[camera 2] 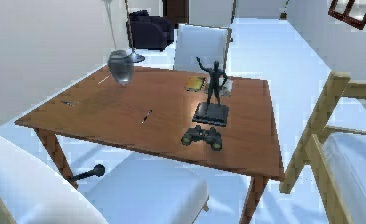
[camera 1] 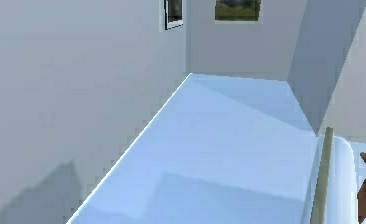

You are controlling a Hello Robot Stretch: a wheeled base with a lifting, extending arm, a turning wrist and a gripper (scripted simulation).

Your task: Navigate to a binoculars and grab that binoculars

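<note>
A dark pair of binoculars (camera 2: 202, 137) lies on a brown wooden table (camera 2: 101, 108) in the arm side view, near the table's front edge and right of its middle. Just behind the binoculars, a dark statue of a figure with raised arms (camera 2: 215, 82) stands on a dark base (camera 2: 211, 114).
On the table are also a glass vase (camera 2: 121, 66) and a pen (camera 2: 146, 117). White chairs stand at the near side (camera 2: 141, 198) and the far side (camera 2: 201, 45). A wooden bed frame (camera 2: 327, 125) stands right of the table. The forward view has pale blue floor (camera 1: 221, 140), a wall on the left (camera 1: 71, 80), framed pictures (camera 1: 238, 9) and a wooden post (camera 1: 324, 175).
</note>
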